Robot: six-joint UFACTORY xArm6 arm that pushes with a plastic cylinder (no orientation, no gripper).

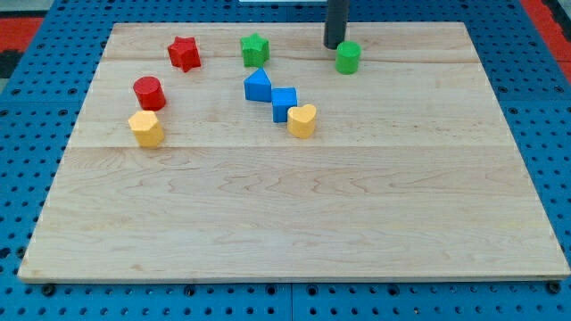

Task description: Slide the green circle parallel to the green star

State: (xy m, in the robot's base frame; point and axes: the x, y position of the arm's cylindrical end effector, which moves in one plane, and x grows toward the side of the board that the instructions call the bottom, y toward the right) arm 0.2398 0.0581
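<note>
The green circle (348,57) stands near the view's top, right of centre on the wooden board (294,223). The green star (254,49) sits to its left, at nearly the same height in the view. My tip (334,45) is the lower end of the dark rod coming down from the view's top. It is just to the upper left of the green circle, close to or touching it, and between the circle and the star.
A red star (184,53) and a red circle (148,93) lie at the upper left, with a yellow hexagon (145,127) below them. A blue block (257,86), a blue cube (284,103) and a yellow heart (302,120) form a diagonal row near centre.
</note>
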